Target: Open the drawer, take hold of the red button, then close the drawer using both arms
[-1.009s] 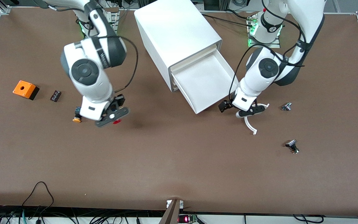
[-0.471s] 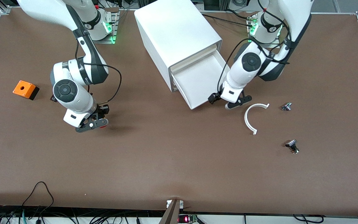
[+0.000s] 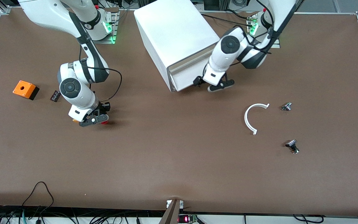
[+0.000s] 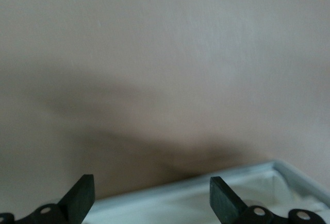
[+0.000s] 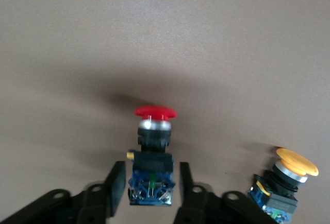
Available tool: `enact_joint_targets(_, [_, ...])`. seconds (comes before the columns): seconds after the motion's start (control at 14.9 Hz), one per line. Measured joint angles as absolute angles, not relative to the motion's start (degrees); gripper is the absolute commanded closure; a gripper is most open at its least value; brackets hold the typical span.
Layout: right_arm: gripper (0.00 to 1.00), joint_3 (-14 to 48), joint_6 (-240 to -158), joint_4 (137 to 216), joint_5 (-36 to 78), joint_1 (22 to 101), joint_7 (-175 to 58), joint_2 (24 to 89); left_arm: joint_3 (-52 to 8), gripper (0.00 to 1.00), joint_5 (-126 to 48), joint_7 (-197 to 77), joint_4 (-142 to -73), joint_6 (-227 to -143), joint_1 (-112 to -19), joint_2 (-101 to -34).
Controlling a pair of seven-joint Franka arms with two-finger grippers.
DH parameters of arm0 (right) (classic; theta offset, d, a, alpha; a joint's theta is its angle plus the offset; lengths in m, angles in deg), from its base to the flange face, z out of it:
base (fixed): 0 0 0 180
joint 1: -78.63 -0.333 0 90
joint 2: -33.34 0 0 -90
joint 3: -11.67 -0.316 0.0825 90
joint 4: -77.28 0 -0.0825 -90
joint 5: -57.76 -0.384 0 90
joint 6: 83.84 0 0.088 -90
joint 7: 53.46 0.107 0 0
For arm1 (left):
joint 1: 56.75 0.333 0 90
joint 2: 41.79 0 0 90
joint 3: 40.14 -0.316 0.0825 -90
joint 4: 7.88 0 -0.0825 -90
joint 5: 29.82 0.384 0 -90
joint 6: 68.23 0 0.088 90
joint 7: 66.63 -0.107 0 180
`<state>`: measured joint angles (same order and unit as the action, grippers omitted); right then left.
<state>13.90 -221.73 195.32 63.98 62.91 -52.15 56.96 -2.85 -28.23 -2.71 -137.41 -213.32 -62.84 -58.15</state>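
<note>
Front view: the right arm's black two-finger gripper (image 3: 94, 120) is low over the brown table top (image 3: 179, 168), toward the right arm's end. The red cap of the small push button with a black-and-blue body (image 3: 104, 122) peeps out right at its fingertips. A like button with a yellow-orange cap (image 3: 74, 120) is just visible beside the gripper's body. The left arm's black gripper (image 3: 218, 86) sits against the cream-white front of the lowest drawer (image 3: 183, 84) of the big white box cabinet (image 3: 172, 34); the drawer looks pushed almost flush.

Left wrist view: the left gripper (image 4: 149, 195) has its fingers wide apart with nothing between them. A white edge, probably the drawer's rim (image 4: 216, 193), lies close under them; the rest is table.

Right wrist view: the red-capped button (image 5: 151, 157) lies between the fingers (image 5: 114, 183) of the right gripper (image 5: 149, 183), long axis running straight out from the gripper, blue base toward the palm, red cap away. A narrow gap shows on each side of the body, so the fingers flank it rather than pinch it. The yellow-orange button (image 5: 283, 180) lies just outside one finger. I judge the right arm the one to act; its fingers are opening to let go of the body.
</note>
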Motion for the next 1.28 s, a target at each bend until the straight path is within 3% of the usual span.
enact_joint_targets(0.27, [0.00, 13.8, -217.9, 193.6, 64.0, 63.2, -49.3, 55.6, -1.1, 0.00, -28.2, 0.8, -138.0, -212.5, -63.9, -57.7])
enact_joint_targets(0.94, [0.00, 13.5, -191.3, 175.7, 59.6, 63.6, -45.7, 48.4, -0.4, 0.00, -28.2, 2.8, -138.1, -212.5, -63.2, -57.7])
enact_joint_targets(1.28, [0.00, 13.6, -184.9, 167.3, 57.9, 68.6, -45.4, 47.9, -5.8, 0.00, -27.5, -10.4, -135.5, -213.3, -54.8, -55.5])
